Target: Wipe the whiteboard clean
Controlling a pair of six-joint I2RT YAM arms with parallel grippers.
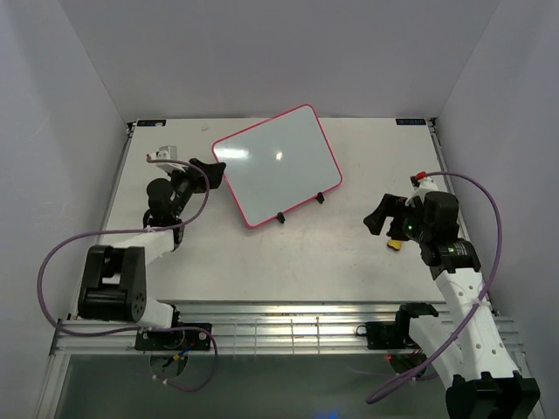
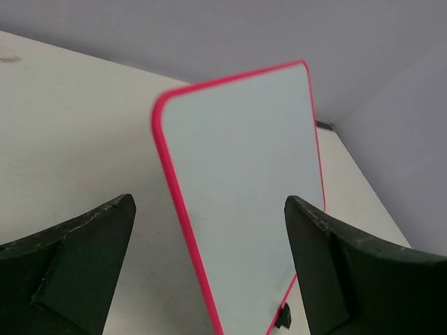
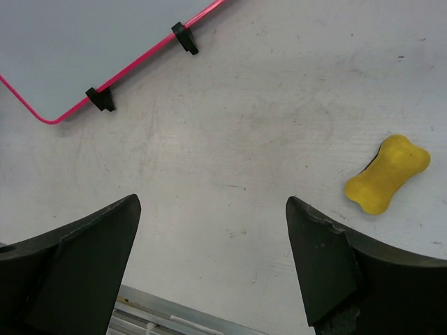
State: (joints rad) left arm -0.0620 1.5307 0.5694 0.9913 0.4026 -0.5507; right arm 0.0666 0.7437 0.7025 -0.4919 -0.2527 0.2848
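**A:** On the desk, what's the biggest thing?

**B:** The whiteboard. It stands tilted on its stand, straight ahead of the left fingers. In the wrist view its pink-framed side edge falls in the gap between them. I can't tell whether either finger touches it.

**A:** Are those fingers gripping it?

**B:** No. They're spread wide and hold nothing.

**A:** And the right fingers?

**B:** Also spread and empty, hanging over bare desk, well apart from the board. The board's lower corner and its two black stand clips are ahead of them and to the left. The little yellow eraser lies flat on the desk ahead and to the right, just past that side's fingertip and clear of it.

**A:** So how far along is the job?

**B:** The board's face shows no writing in any view, only a spot of glare. I'd judge the wiping done. The eraser is set down and neither pair of fingers is holding anything. At most, what's left is a look-over of the board and the arms pulling away.
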